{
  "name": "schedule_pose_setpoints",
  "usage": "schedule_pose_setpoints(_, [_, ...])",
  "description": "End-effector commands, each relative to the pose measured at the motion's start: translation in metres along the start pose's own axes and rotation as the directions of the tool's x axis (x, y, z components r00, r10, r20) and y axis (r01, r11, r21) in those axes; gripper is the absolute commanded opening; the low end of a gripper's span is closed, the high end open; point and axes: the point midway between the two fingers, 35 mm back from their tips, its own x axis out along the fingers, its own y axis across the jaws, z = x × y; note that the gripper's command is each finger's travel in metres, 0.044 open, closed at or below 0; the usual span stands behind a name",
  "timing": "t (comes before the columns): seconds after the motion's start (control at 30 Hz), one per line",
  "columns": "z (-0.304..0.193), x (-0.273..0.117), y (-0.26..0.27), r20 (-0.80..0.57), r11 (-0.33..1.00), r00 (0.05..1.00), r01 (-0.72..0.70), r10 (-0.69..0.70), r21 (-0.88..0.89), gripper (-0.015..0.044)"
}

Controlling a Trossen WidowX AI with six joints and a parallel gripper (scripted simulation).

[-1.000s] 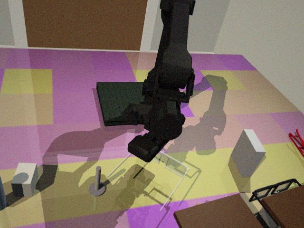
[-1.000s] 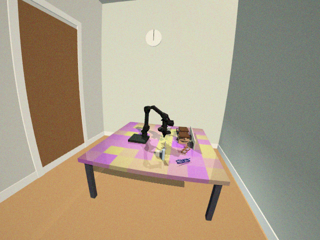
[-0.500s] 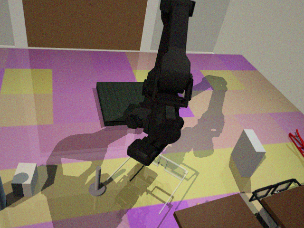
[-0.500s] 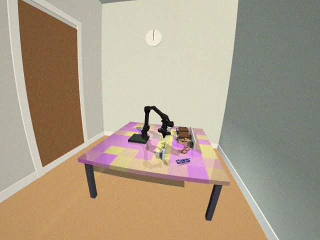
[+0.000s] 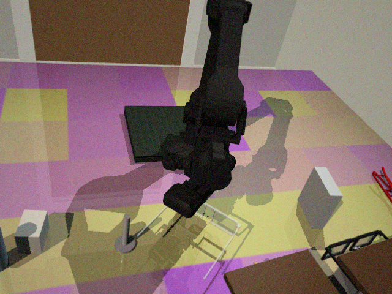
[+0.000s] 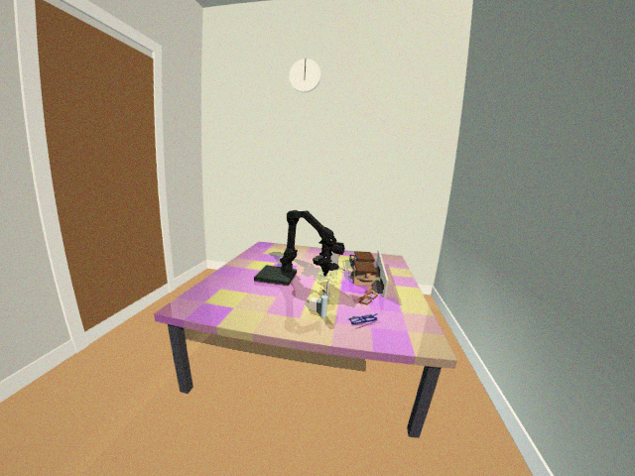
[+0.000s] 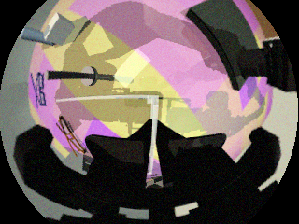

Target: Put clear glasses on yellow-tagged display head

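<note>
My gripper [image 5: 189, 212] [image 6: 325, 271] [image 7: 152, 122] is shut on the clear glasses [image 5: 236, 226] [image 7: 154, 113] by their front frame, above the table. Both temples reach out toward the front in the top view, clear of the heads. One bare display head [image 5: 275, 272] [image 6: 365, 269] has a brown flat top and stands right of the glasses in the top view. The other head [image 5: 370, 261] [image 6: 363, 255] stands beyond it and wears black glasses [image 5: 358, 249]. I cannot clearly make out the yellow tag. The fingertips are hidden in the top view.
A thin post on a round base [image 5: 125, 245] [image 7: 89, 76] stands close to one temple. A white block [image 5: 31, 228] and a grey block [image 5: 320, 199] stand on the table. Red glasses [image 5: 383, 183], orange glasses [image 6: 367, 297] and blue glasses [image 6: 363, 319] lie farther out. An upright panel [image 6: 381, 274] stands beside the heads.
</note>
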Motion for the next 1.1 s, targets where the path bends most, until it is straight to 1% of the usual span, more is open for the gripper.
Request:
schedule_pose_setpoints(0.0, [0.001, 0.005, -0.001, 0.004, 1.000, 1.000, 0.001, -0.001, 0.004, 0.0000])
schedule_pose_setpoints(1.03, [0.003, 0.028, -0.004, 0.004, 1.000, 1.000, 0.001, -0.001, 0.004, 0.0000])
schedule_pose_setpoints(1.07, [0.002, 0.025, -0.003, 0.000, 1.000, 1.000, 0.001, -0.001, 0.000, 0.0026])
